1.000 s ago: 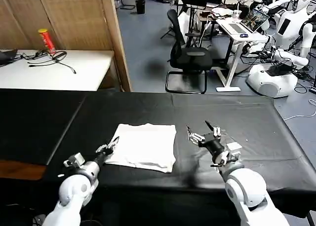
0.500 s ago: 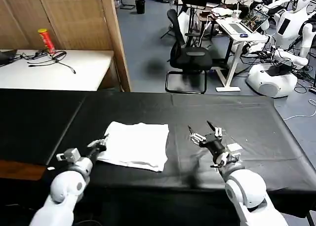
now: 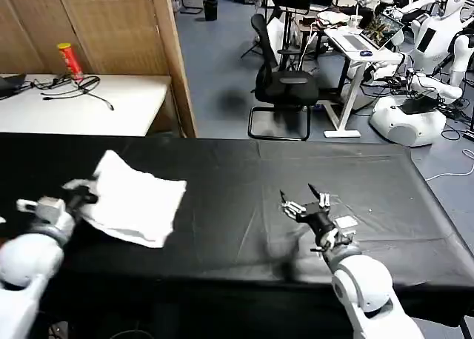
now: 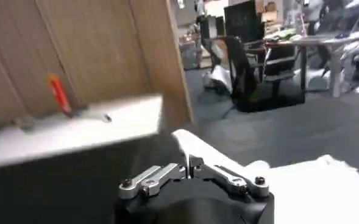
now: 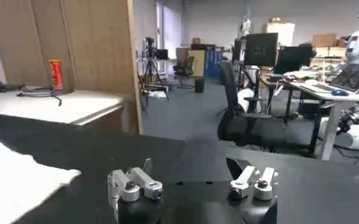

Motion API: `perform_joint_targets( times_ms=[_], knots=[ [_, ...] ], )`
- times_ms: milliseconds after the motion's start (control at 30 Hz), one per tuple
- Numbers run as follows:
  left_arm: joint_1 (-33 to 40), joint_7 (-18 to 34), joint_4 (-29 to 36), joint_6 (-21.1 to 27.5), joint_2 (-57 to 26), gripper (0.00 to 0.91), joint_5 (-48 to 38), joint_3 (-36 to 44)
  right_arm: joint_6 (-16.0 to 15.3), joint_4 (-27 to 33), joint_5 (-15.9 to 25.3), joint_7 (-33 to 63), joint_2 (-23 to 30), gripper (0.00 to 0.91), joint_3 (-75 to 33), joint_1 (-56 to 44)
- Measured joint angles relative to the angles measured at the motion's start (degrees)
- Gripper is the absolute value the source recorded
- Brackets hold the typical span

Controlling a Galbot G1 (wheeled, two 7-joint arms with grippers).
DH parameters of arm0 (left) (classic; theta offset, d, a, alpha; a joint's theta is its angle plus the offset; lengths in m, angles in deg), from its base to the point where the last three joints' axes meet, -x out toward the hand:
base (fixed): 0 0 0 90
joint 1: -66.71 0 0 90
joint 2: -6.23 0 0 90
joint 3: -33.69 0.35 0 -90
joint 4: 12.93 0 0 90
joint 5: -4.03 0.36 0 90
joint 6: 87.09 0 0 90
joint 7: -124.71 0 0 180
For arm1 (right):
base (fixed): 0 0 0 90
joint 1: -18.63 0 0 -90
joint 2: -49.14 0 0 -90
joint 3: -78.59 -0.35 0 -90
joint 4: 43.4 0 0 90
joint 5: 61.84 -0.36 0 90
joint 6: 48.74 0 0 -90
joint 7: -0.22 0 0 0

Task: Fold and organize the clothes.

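**Folded shirt being set aside at the bench's left edge**

The T-shirt [image 3: 135,200] is a soft, plain white, roughly square bundle, so the folding looks done; only placing it remains. The left gripper [image 3: 78,195] pinches its near-left corner, apparently lifting that side off the black, matte bench [image 3: 296,169]. The right gripper [image 3: 305,206] rests mid-bench, fingers spread, holding nothing.

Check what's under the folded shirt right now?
The folded white shirt is being carried left over the black table, its near-left edge pinched by the left gripper. Anything beneath it is covered. The right gripper hovers open, apart.
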Motion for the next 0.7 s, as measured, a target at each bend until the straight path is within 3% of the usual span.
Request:
perform_joint_targets(
  times_ms=[233,467,500,533,567,700],
  knots=[
    [-1.1,2.3,10.0,1.8,0.6,0.000,3.9,1.6,0.3,0.1,0.2,-0.1,0.5,0.878,-0.1,-0.5],
    [-0.4,5.8,13.3,3.8,8.7,0.000,3.4,12.8,0.5,-0.2,0.6,-0.2,0.3,0.878,0.0,-2.0],
    [0.1,5.9,13.1,3.6,10.4,0.078,3.8,15.0,0.3,-0.4,0.4,-0.2,0.3,0.878,0.2,-2.0],
    [0.5,6.0,12.7,3.5,11.9,0.614,4.2,16.8,0.1,-0.5,-0.1,-0.2,0.2,0.878,0.4,-2.1],
    [0.8,5.9,12.2,3.4,13.2,0.878,4.5,18.5,-0.2,-0.6,-0.9,-0.2,0.1,0.878,0.6,-2.1],
    [1.0,4.2,10.5,2.6,18.8,0.878,5.3,24.3,-2.7,-0.6,-5.9,0.2,-0.5,0.878,1.6,-1.8]
  ],
)
